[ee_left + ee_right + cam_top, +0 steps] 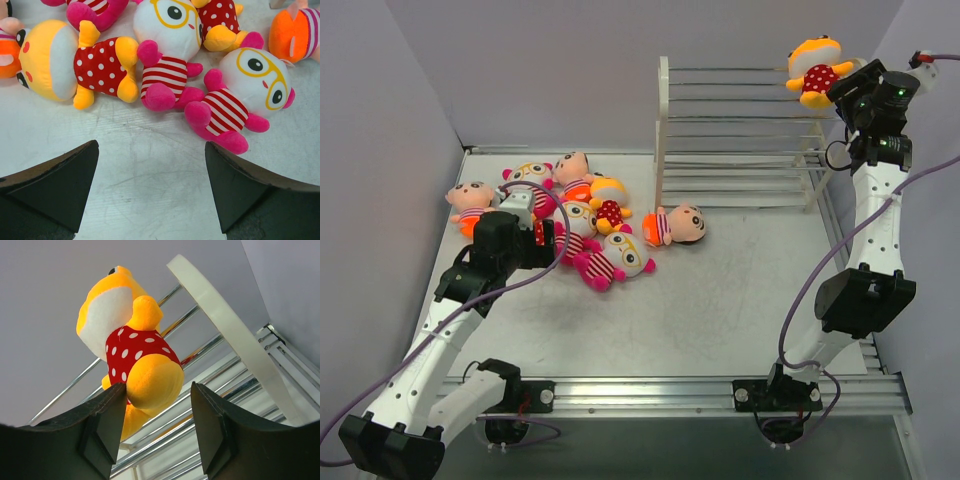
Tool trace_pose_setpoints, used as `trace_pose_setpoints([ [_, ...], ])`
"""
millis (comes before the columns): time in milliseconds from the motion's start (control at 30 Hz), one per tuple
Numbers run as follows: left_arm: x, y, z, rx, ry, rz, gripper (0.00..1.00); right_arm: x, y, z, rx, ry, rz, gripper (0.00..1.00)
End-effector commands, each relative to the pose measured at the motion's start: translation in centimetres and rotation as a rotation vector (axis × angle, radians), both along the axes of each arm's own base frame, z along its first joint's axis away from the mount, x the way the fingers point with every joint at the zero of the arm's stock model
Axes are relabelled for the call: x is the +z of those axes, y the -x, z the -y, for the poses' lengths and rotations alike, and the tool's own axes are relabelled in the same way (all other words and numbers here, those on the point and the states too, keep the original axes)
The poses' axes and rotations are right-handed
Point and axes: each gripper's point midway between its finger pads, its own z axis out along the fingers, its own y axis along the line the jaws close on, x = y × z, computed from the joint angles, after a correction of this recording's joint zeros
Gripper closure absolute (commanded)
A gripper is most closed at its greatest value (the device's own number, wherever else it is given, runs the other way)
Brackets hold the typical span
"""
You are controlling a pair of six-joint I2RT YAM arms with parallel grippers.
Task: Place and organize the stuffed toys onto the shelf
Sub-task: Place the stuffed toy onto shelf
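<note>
Right gripper [159,388] is up at the right end of the shelf's [663,120] top tier. Its fingers are parted around the foot of a yellow polka-dot doll [135,355]: one finger touches it, there's a gap at the other, so no clamp. The doll sits on the top rods. Left gripper [151,145] is spread wide with nothing between, well above the table [750,300], just short of the doll pile [575,215] on the left. One peach-faced doll [678,225] lies apart, near the shelf's foot.
</note>
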Motion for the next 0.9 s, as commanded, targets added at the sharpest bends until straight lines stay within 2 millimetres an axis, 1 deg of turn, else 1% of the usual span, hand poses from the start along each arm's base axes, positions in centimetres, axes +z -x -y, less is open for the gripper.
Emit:
trace_pose_setpoints([
  [0, 0.5, -0.1, 0.1, -0.001, 0.013, 0.014, 0.04, 2.7, 1.0, 0.3, -0.011, 0.034, 0.065, 0.46],
  [33, 0.5, -0.1, 0.1, -0.001, 0.013, 0.014, 0.04, 2.8, 1.1, 0.2, -0.007, 0.035, 0.068, 0.46],
  [133, 0.4, -0.1, 0.1, 0.000, 0.014, 0.013, 0.04, 2.9, 1.1, 0.1, -0.005, 0.029, 0.076, 0.51],
  [267, 0.5, -0.1, 0.1, 0.000, 0.015, 0.016, 0.04, 2.6, 0.7, 0.0, 0.001, 0.004, 0.087, 0.61],
  [333, 0.5, -0.1, 0.1, 0.000, 0.014, 0.014, 0.04, 2.6, 0.7, 0.1, -0.007, -0.018, 0.097, 0.64],
  [367, 0.5, -0.1, 0.1, 0.000, 0.014, 0.014, 0.04, 2.4, 0.5, 0.1, -0.008, -0.028, 0.103, 0.68],
  [433, 0.5, -0.1, 0.1, 0.000, 0.012, 0.015, 0.04, 2.4, 0.5, 0.1, -0.010, -0.055, 0.113, 0.73],
  [467, 0.5, -0.1, 0.1, 0.000, 0.012, 0.015, 0.04, 2.1, 0.5, 0.1, -0.009, -0.065, 0.113, 0.79],
  [500, 0.4, -0.1, 0.1, 0.000, 0.012, 0.013, 0.04, 1.9, 0.4, 0.1, -0.006, -0.075, 0.110, 0.81],
  [533, 0.5, -0.1, 0.1, 0.000, 0.014, 0.014, 0.04, 2.6, 0.3, 0.1, -0.002, -0.077, 0.137, 0.83],
  [600, 0.5, -0.1, 0.1, 0.001, 0.014, 0.014, 0.04, 2.7, 0.3, 0.0, 0.016, -0.101, 0.148, 0.89],
  [700, 0.5, -0.1, 0.2, -0.002, 0.015, 0.016, 0.04, 3.1, 0.3, 0.2, 0.029, -0.114, 0.160, 0.92],
  [867, 0.5, 0.0, 0.1, 0.000, 0.014, 0.016, 0.04, 3.1, 0.6, 0.5, 0.028, -0.121, 0.152, 0.94],
])
